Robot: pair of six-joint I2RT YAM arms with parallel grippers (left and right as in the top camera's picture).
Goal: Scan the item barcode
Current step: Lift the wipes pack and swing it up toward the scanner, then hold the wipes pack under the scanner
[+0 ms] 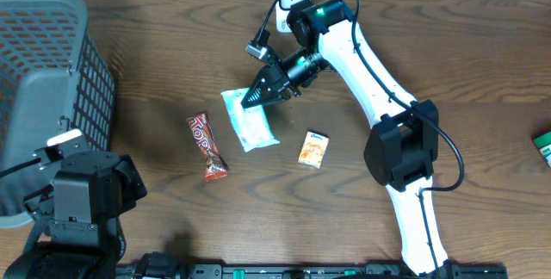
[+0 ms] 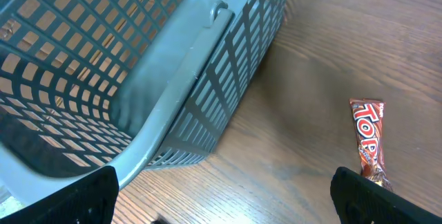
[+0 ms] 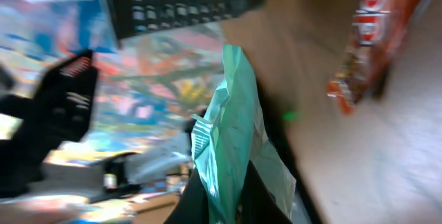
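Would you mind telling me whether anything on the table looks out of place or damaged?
Nothing looks spilled or damaged. The pale green packet is pinched at one end by the right gripper, its wrapper creased there; the candy bar and orange sachet lie flat.

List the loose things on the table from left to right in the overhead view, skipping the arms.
grey mesh basket → Top chocolate bar → pale green packet → small orange sachet → green item, cut off by the right edge
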